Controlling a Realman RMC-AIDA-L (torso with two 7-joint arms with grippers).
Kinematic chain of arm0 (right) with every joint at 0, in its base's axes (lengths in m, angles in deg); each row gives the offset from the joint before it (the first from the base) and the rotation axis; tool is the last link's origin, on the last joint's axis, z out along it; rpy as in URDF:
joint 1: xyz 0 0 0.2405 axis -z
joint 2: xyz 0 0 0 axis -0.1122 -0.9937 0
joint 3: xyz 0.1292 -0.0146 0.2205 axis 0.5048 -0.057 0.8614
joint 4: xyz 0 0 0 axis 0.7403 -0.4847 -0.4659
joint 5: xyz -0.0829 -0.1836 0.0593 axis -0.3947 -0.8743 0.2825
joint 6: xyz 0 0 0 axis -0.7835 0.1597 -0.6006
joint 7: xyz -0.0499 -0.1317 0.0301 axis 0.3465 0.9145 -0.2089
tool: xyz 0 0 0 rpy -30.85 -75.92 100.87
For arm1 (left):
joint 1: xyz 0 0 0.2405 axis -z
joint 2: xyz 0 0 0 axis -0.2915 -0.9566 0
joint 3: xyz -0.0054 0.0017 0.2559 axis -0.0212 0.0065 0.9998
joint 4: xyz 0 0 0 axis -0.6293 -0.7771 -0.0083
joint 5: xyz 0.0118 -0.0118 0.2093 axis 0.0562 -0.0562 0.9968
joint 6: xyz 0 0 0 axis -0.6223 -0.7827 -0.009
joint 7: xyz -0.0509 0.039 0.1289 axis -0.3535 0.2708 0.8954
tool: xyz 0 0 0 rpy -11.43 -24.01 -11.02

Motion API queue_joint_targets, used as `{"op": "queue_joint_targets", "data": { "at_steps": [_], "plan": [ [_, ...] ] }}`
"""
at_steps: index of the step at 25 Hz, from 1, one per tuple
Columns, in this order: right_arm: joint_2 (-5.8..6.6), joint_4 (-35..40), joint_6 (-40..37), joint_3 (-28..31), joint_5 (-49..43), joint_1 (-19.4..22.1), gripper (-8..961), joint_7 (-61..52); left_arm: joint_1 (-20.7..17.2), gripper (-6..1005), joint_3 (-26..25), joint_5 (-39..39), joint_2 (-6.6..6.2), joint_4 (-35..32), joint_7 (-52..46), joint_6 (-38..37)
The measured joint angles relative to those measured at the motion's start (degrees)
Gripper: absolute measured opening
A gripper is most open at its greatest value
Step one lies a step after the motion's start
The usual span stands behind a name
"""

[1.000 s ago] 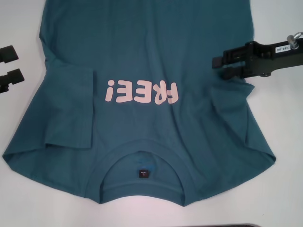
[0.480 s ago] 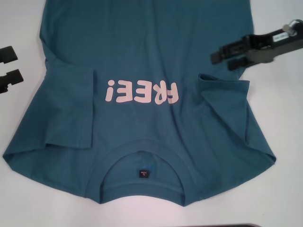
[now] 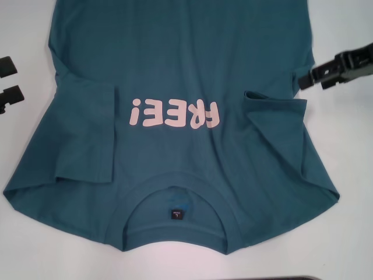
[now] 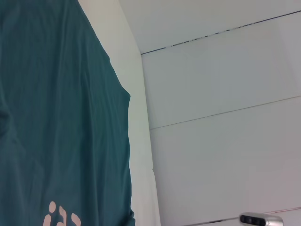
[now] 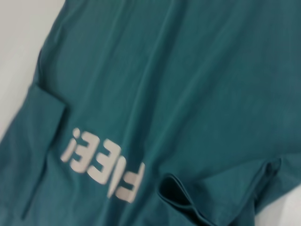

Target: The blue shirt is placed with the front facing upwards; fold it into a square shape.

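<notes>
White tabletop (image 3: 349, 233) carries the blue shirt (image 3: 180, 70), print up, both sleeves folded inward. Head view: right end effector (image 3: 303, 79) hovers released at the shirt's edge; left end effector (image 3: 7, 81) sits parked, released. Next, probably folding the shirt's right side inward. Wrist views show cloth and white table.

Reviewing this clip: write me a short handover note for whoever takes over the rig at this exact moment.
Left claw: open, empty, parked over the white table beside the shirt's left edge.
Right claw: open, empty, at the shirt's right edge.
Large teal-blue cotton T-shirt: flat on the table, pink "FREE!" print up, collar nearest the robot.
Done: both short sleeves, left and right, lie folded inward onto the body, the right one bunched.
Left: fold the body into a square.
</notes>
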Motion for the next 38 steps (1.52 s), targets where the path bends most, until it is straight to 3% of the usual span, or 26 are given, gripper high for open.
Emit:
{"op": "queue_joint_targets", "data": {
  "at_steps": [7, 26, 32, 35, 38],
  "plan": [
    [-3.12, -0.1, 2.3, -1.4, -6.7, -0.1, 794, 2.1, -0.1, 733, 0.0, 0.0, 0.08, 0.0, 0.0, 0.0],
    [-7.53, -0.4, 7.3, -4.7, -7.1, -1.2, 793, 4.4, -0.2, 735, 0.0, -0.1, 0.34, 0.0, 0.0, 0.0],
    [-7.45, -1.0, 2.0, -4.5, -1.9, -2.0, 793, 5.1, -0.1, 733, 0.0, -0.1, 0.29, 0.0, 0.0, -0.1],
    [-6.05, -1.0, -4.1, -4.2, 5.0, -2.1, 793, 6.1, -0.1, 734, -0.1, -0.4, 0.15, 0.0, -0.1, -0.2],
    [-3.82, -1.0, -6.6, -3.4, 10.0, -1.4, 793, 6.1, 0.0, 735, -0.1, -1.2, 0.07, 0.0, -0.2, -0.3]
  ]
}}
